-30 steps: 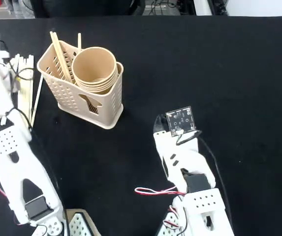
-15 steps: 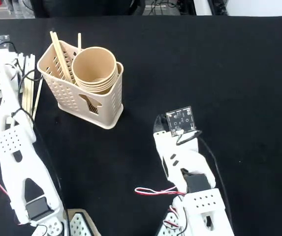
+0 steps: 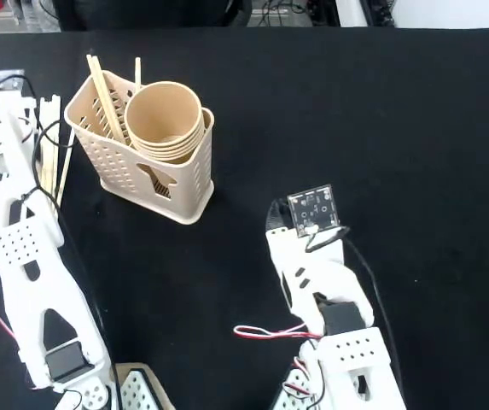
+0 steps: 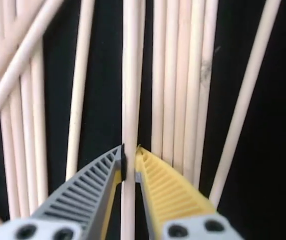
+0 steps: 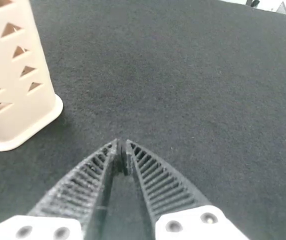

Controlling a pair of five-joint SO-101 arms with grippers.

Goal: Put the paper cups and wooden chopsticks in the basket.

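Left gripper (image 4: 129,152): clamped on one wooden chopstick (image 4: 131,75). Gap between the tips was just the stick's width. Gray finger (image 4: 90,190) pressed one side, yellow finger (image 4: 165,190) the other, contact right at the tips. Couldn't tell if a second stick sat directly under the pinched one; the edge looked doubled there. Couldn't tell either whether the stick was off the cloth or flat on it.

Pinched stick ran lengthwise through the loose chopsticks (image 4: 182,75) on the black table (image 3: 381,128). Neighbours lay roughly parallel, close on both sides. A couple crossed at an angle on the gray finger's side. One on the yellow finger's side slanted away.

High view: left arm (image 3: 22,248) stretched along the table edge, its wrist end over the loose pile. Pile was just beside the basket (image 3: 116,162), not touching it as far as I could see.

Basket stood upright. Stack of nested paper cups (image 3: 165,115) was inside it, mouths up, filling the end toward the right arm (image 3: 321,282). A few chopsticks in the basket (image 3: 101,81) stood at the other end, tips above the rim, two leaning together and one apart.

Right gripper (image 5: 121,149): closed completely, both black fingertips touching, nothing between them. It hung low over bare cloth near the basket's bottom corner, apart from it. Right arm was well apart from the pile.
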